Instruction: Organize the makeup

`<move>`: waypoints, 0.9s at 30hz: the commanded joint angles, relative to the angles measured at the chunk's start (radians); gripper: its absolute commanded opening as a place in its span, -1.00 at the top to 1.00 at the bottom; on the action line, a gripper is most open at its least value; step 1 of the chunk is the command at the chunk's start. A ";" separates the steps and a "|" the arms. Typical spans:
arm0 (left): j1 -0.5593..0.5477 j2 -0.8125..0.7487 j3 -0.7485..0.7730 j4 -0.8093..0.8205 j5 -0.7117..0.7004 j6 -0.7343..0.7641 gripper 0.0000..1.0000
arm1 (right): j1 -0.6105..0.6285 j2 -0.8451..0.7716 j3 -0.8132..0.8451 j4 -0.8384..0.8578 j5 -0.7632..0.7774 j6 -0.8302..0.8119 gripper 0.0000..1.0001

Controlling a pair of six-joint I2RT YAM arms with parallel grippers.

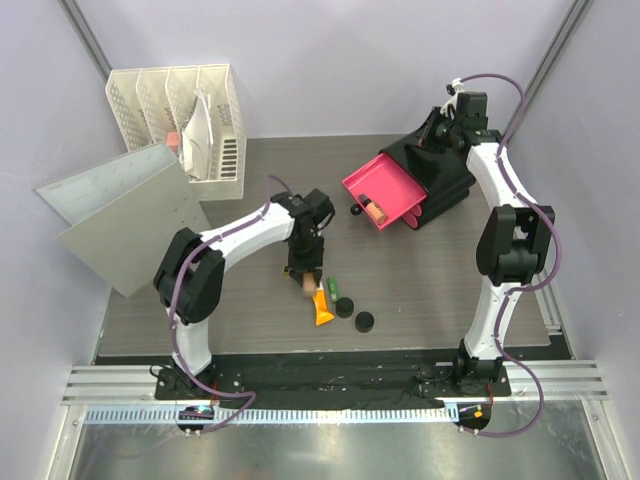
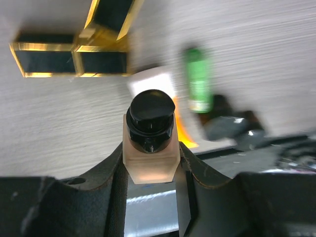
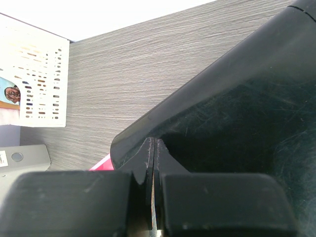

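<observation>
Beige bottle (image 2: 149, 160) gripped — left tool (image 1: 305, 275) pointing down.

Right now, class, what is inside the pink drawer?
One small beige bottle lies at the front of the pink drawer; the rest of its visible floor looks bare. Its back end is covered by the black box, so anything there is hidden.

A frosted, translucent beige bottle (image 2: 150, 163) with a glossy black cap (image 2: 150, 116). 2 lipsticks (image 2: 69, 61) have shiny gold edges around black panels. A green stick (image 2: 199, 81) looks like smooth plastic. The grey surface (image 2: 256, 34) shows matt wood grain. A black box (image 3: 237, 113) is smooth and faintly scuffed.
</observation>
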State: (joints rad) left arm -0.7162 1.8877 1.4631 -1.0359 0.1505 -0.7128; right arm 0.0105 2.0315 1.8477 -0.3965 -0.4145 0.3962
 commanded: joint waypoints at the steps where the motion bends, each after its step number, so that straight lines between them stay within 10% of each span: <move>1: -0.005 -0.070 0.190 -0.018 0.006 0.044 1.00 | 0.002 0.076 -0.051 -0.211 0.051 -0.033 0.98; 16: -0.003 0.214 0.647 0.514 0.339 -0.123 1.00 | 0.003 0.075 -0.062 -0.211 0.039 -0.026 0.98; 27: 0.020 0.355 0.678 0.867 0.370 -0.341 1.00 | 0.002 0.067 -0.084 -0.211 0.034 -0.030 0.98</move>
State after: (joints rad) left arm -0.7120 2.2627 2.0914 -0.3508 0.4961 -0.9741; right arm 0.0101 2.0315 1.8393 -0.3870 -0.4313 0.3965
